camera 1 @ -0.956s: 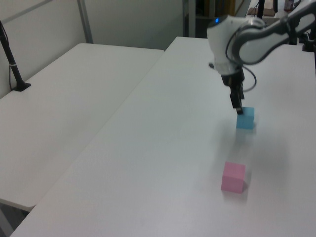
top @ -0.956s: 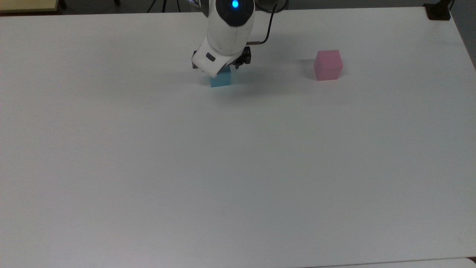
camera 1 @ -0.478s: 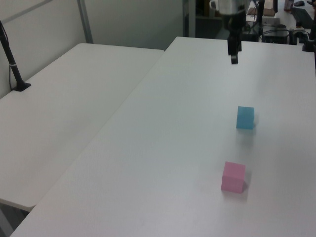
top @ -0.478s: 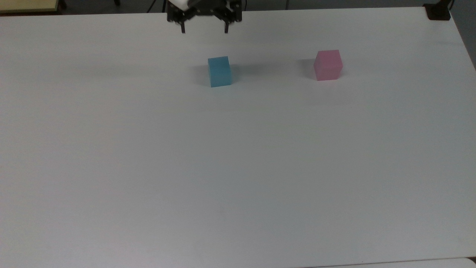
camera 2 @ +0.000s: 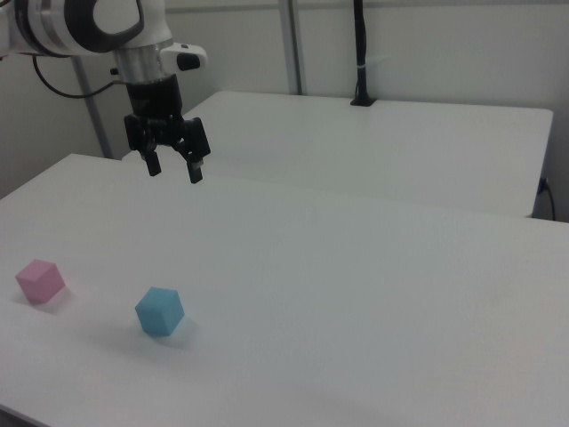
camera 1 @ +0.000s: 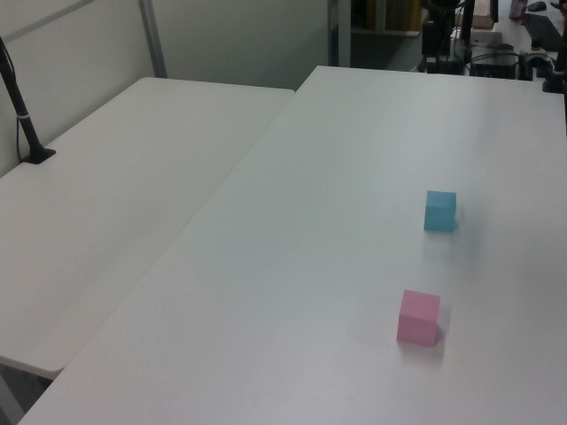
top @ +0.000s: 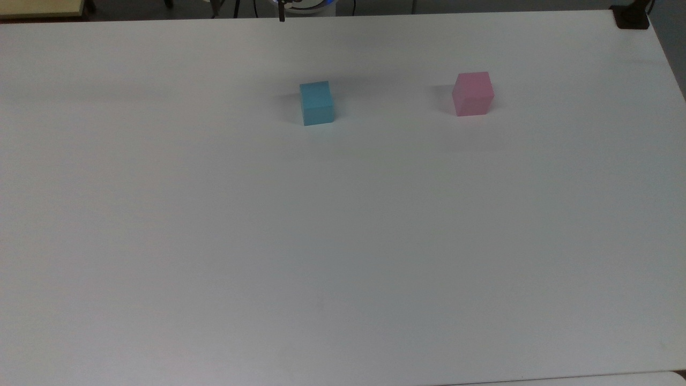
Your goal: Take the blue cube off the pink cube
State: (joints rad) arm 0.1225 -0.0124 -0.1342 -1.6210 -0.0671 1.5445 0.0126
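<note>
The blue cube (top: 317, 103) (camera 1: 440, 211) (camera 2: 160, 310) rests alone on the white table (top: 343, 241). The pink cube (top: 472, 94) (camera 1: 418, 316) (camera 2: 40, 281) sits apart from it, well to the top view's right, also on the table surface. My gripper (camera 2: 174, 170) hangs high above the table near its far edge in the right view, fingers spread open with nothing between them. A dark fingertip (top: 282, 16) pokes in at the top view's upper edge.
A second white table (camera 1: 115, 195) (camera 2: 382, 142) adjoins this one. A black post (camera 1: 22, 111) (camera 2: 360, 53) stands clamped on it. A dark mount (top: 631, 16) sits at the top view's upper right corner. Cables and equipment (camera 1: 496, 53) lie beyond the table's far end.
The gripper rose and drew back toward the table's far edge. Both cubes stayed where they were.
</note>
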